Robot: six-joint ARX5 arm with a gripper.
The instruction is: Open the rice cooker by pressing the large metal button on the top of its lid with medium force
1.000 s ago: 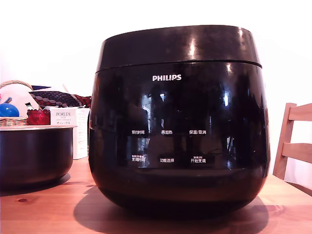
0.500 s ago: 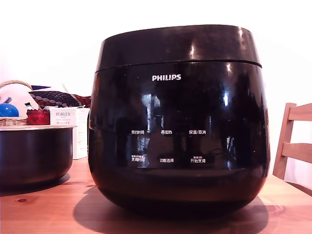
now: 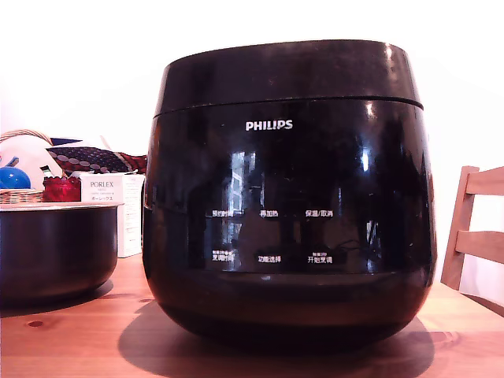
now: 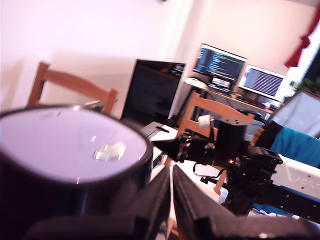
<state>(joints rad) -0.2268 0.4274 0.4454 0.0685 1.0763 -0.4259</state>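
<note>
Looking across the exterior view from its left, you have a dark pot [image 3: 55,248] and a white box [image 3: 106,197] close beside the rice cooker [image 3: 287,228], which sits mid-table on the wooden table [image 3: 71,339] with its lid [image 3: 287,75] shut; a wooden chair [image 3: 472,228] stands off at that view's right. Your arm is out of that view altogether. In the wrist view the gripper [image 4: 171,187] has its two fingers drawn nearly together with only a thin slit between, gripping nothing, and it sits beside the lid's rim, about level with the glossy top. The raised button [image 4: 111,150] lies on that top, apart from the tips. The likely failure is a slide: come in low or at a slant and the tips may catch the rim or skid off the slick surface, nudging the cooker instead of tripping the latch. Above the lid you have open room, so rise first, then descend straight; the lid would also need clearance to swing up.
</note>
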